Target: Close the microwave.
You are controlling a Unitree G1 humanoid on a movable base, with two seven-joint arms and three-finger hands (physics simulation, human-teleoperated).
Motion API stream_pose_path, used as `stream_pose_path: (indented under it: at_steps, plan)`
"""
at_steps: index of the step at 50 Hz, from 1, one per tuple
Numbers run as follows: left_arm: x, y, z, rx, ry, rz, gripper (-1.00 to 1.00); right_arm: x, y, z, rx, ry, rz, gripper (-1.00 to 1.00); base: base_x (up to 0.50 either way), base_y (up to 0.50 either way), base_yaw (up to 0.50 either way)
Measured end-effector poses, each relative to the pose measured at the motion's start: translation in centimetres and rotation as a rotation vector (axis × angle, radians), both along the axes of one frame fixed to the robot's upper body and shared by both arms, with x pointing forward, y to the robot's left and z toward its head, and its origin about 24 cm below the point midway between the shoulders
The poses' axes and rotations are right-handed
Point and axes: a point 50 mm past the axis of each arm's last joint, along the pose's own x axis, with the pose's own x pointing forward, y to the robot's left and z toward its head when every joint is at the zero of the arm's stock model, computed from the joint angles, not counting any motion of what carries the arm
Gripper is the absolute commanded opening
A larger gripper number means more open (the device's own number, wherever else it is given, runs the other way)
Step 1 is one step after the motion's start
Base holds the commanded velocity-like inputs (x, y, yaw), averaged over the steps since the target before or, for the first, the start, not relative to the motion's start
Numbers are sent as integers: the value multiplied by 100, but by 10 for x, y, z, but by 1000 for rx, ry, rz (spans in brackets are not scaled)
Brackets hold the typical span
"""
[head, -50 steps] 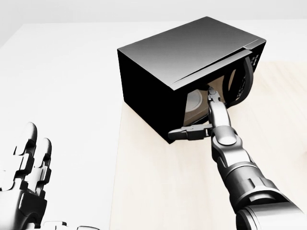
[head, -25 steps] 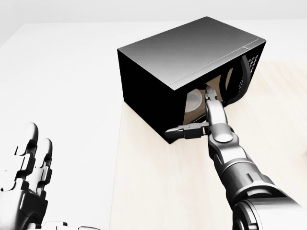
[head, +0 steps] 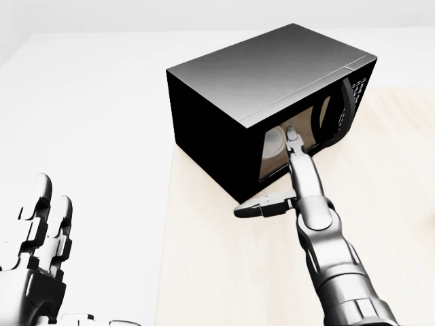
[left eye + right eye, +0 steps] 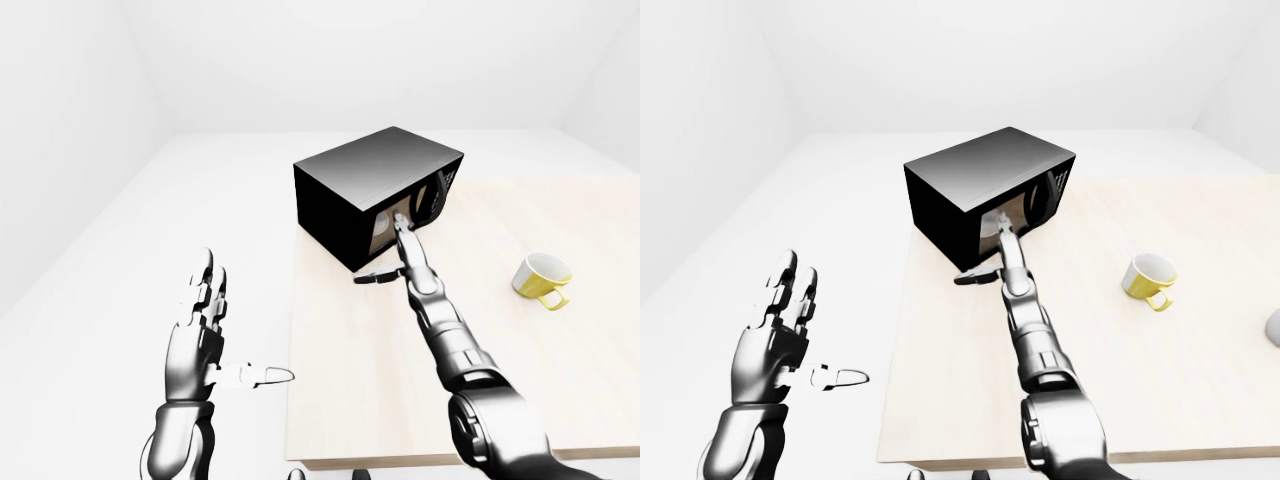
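The black microwave point(image 3: 272, 75) stands at the table's left corner, turned at an angle. Its windowed door point(image 3: 275, 153) lies flush or nearly flush against the body, and a plate shows through the glass. The curved black handle point(image 3: 346, 109) is at the door's right end. My right hand point(image 3: 293, 159) is open, its straight fingers pressed on the door glass and its thumb point(image 3: 262, 206) sticking out to the left. My left hand point(image 4: 205, 320) is open and empty, raised left of the table, far from the microwave.
The light wooden table point(image 3: 224, 272) runs down and right from the microwave. A yellow mug point(image 4: 541, 278) stands on it to the right. A grey thing point(image 4: 1274, 328) shows at the right edge of the right-eye view. White floor lies to the left.
The door has swung from ajar to against the microwave's body. My right hand has pushed further in along with it. The left hand has not moved.
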Motion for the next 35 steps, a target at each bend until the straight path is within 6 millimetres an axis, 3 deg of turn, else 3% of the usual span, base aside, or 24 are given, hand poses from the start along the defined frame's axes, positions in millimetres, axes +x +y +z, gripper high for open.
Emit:
stream_pose_path:
  at_steps: [8, 15, 21, 27, 35]
  plan:
    - [1, 0, -1, 2, 0, 1, 100, -41, 6, -4, -3, -56, 56, 100, 0, 0, 0]
    - [1, 0, -2, 3, 2, 4, 100, -97, 4, 0, 37, -152, 73, 100, 0, 0, 0]
    - [2, 0, -3, 5, 3, 8, 100, -140, -9, 22, 87, -261, 29, 100, 0, 0, 0]
    - [3, 0, -3, 6, 5, 11, 100, -166, -15, 40, 99, -328, 4, 100, 0, 0, 0]
    - [4, 1, -4, 7, 6, 14, 100, -183, -18, 53, 102, -373, -12, 100, 0, 0, 0]
